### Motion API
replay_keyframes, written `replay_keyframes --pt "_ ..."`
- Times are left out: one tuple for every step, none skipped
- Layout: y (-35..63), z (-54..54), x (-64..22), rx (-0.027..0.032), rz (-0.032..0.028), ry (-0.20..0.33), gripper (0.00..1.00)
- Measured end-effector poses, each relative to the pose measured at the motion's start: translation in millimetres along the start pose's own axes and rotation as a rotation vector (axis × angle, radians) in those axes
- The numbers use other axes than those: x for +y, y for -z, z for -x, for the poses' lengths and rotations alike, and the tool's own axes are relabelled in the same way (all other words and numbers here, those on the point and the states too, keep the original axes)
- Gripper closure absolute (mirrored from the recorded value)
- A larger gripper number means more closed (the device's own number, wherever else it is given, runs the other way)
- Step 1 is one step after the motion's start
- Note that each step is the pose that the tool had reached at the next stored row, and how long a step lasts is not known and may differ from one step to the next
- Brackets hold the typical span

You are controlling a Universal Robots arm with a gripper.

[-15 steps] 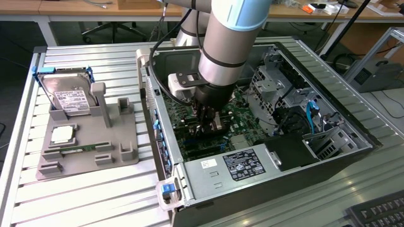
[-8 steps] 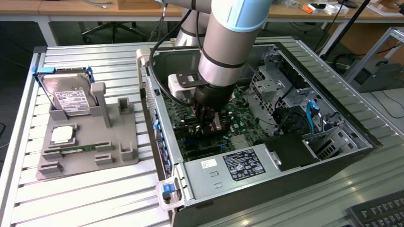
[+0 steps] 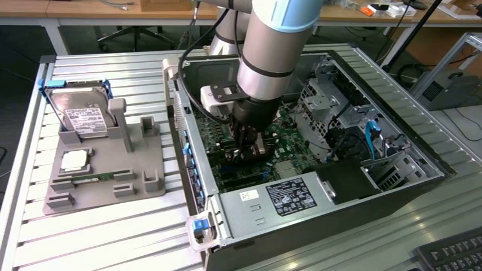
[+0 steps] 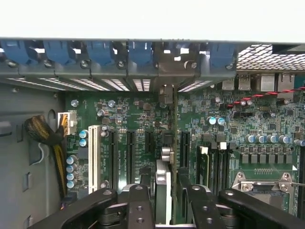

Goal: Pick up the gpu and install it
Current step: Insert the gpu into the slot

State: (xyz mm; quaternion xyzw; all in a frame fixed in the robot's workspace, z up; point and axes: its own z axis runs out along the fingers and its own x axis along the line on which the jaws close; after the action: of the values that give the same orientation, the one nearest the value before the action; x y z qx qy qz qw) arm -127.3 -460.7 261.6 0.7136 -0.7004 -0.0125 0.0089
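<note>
On the exterior view's left we see a grey parts holder [image 3: 113, 175] on the slatted table [image 3: 105, 237], with a silver hard drive [image 3: 83, 116] standing in its rear slot, a square chip [image 3: 74, 161] lying flat in front of it, and a slim green memory stick [image 3: 90, 179] nearer still. Moving right, the open computer case [image 3: 421, 164] lies on its side, and the arm [image 3: 275, 51] reaches straight down into it, its gripper [image 3: 249, 148] low over the green motherboard [image 3: 290, 144]. In front of the gripper sits the power supply [image 3: 279, 200] with its black label. In the wrist view we look along the motherboard [image 4: 248, 119] toward the row of blue slot clips [image 4: 102, 51] on the rear wall. There the gpu [image 4: 163, 191] stands on edge in 1 of the expansion slots, running from the rear wall back to the gripper [image 4: 167, 200]. The card's near end lies between the 2 black fingers [image 4: 138, 202], which stand spread to either side of it, so the claw reads as released; we cannot tell whether either finger touches the card.
</note>
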Motion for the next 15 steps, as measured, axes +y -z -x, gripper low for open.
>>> replay_keyframes --pt "2.1 0.3 0.0 0.0058 0.0001 0.0 0.66" --pt "4.5 0.5 0.1 0.0129 0.0002 0.0 0.66" --pt "6.8 0.7 0.1 0.018 0.0004 -0.001 0.66" --pt "9.5 1.0 0.2 0.0232 0.0005 -0.001 0.66" --pt "11.9 1.2 0.3 0.0271 0.0005 -0.001 0.66" --pt "14.7 1.4 0.3 0.0316 0.0006 -0.001 0.66" --pt "18.8 1.8 0.4 0.0383 0.0008 -0.001 0.66" --pt "22.7 2.3 0.5 0.046 0.0008 -0.001 0.66" --pt "26.1 2.7 0.7 0.0545 0.001 -0.002 0.66" --pt "28.7 3.0 0.7 0.0612 0.0011 -0.002 0.66" --pt "31.5 3.5 0.8 0.0687 0.0011 -0.002 0.66" --pt "33.4 3.8 0.8 0.0741 0.0013 -0.002 0.66" --pt "34.3 3.8 0.8 0.0767 0.0014 -0.002 0.66" --pt "34.8 3.9 0.8 0.0777 0.0014 -0.002 0.66" --pt "35.1 3.9 0.7 0.0784 0.0014 -0.002 0.67"
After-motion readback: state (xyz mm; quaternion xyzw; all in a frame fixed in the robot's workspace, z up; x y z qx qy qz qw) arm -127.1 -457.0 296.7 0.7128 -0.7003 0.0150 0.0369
